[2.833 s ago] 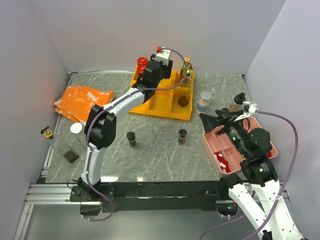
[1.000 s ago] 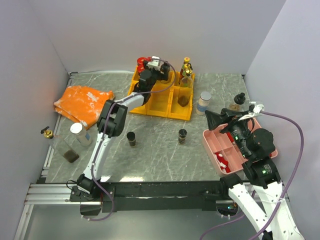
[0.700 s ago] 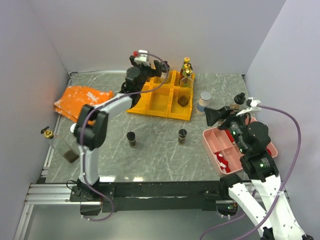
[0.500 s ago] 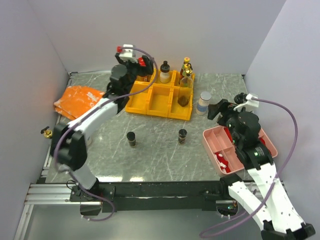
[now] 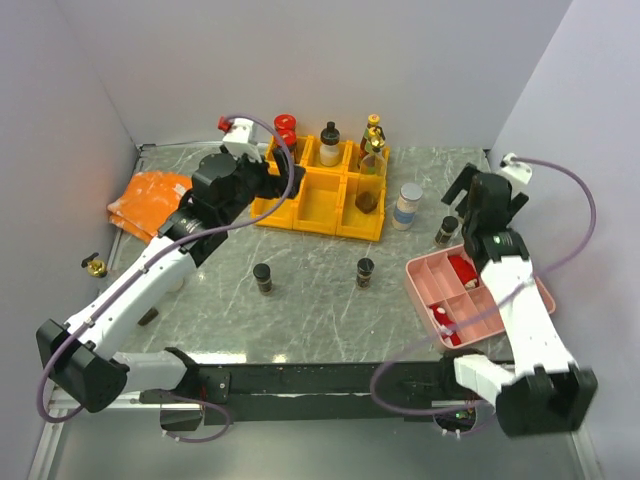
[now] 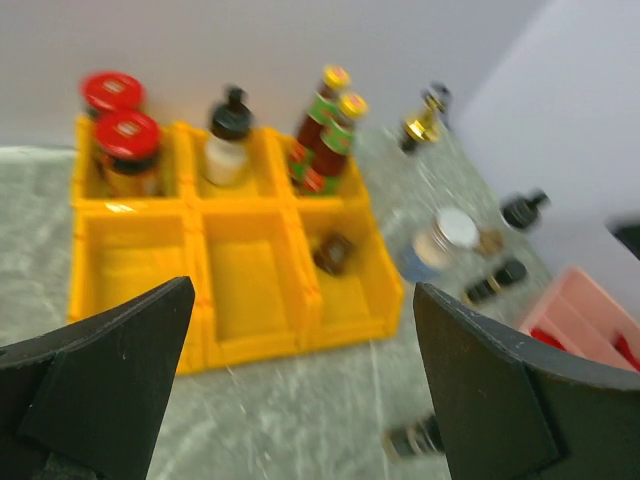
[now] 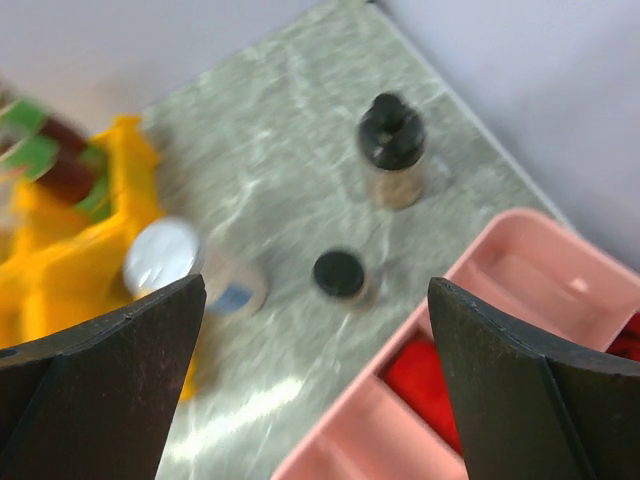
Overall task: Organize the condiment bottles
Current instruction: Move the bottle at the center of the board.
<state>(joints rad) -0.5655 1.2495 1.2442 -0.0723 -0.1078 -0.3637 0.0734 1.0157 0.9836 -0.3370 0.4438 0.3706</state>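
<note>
Left gripper point(image 6: 300, 400) hangs spread wide and empty in front of the bins point(image 6: 240, 290), whose back row holds red-capped jars point(image 6: 125, 150), a black-capped bottle point(image 6: 228, 145) and yellow-capped bottles point(image 6: 322, 140). Right gripper point(image 7: 320, 390), likewise spread and empty, faces a small dark bottle point(image 7: 340, 275) just beside the tray point(image 7: 540, 280)

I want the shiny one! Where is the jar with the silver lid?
In the top view, the silver-lid jar stands on the table right of the yellow bins, between them and a small black-capped bottle.
</note>
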